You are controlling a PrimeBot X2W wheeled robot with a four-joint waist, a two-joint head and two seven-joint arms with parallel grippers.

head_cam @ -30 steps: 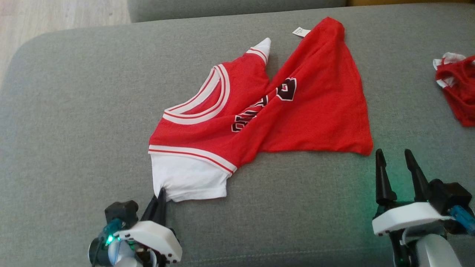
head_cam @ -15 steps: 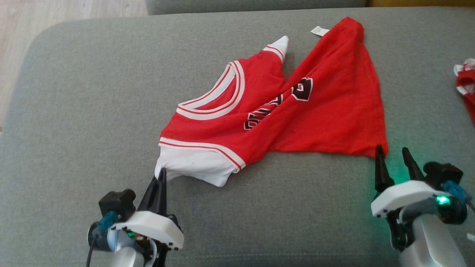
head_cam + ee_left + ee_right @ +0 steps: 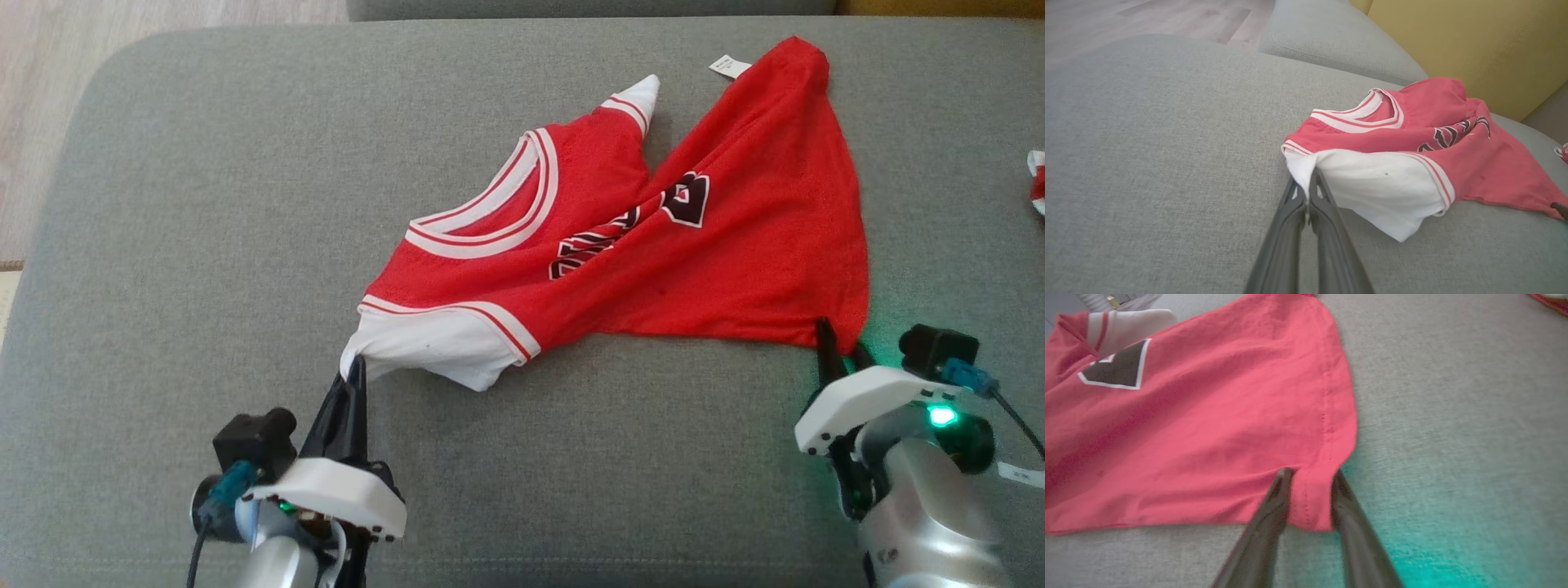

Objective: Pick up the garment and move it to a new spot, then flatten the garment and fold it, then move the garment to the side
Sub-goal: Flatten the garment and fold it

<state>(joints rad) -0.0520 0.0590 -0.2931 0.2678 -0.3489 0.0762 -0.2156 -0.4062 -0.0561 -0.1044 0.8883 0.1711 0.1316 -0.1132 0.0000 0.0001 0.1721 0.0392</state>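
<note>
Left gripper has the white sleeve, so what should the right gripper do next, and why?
Probably close the right gripper: its fingers straddle the red hem corner but stand apart, while the left gripper is pinched shut on the white sleeve.

Right claw reached garment corner, closing.

The sofa cushion was viewed from above by the head camera, tilted forward and down, at middling range. The left wrist camera was held low and close, faced along the left gripper toward the white sleeve of the garment. The right wrist camera was set very near the red hem. The garment was shared by all three views.
</note>
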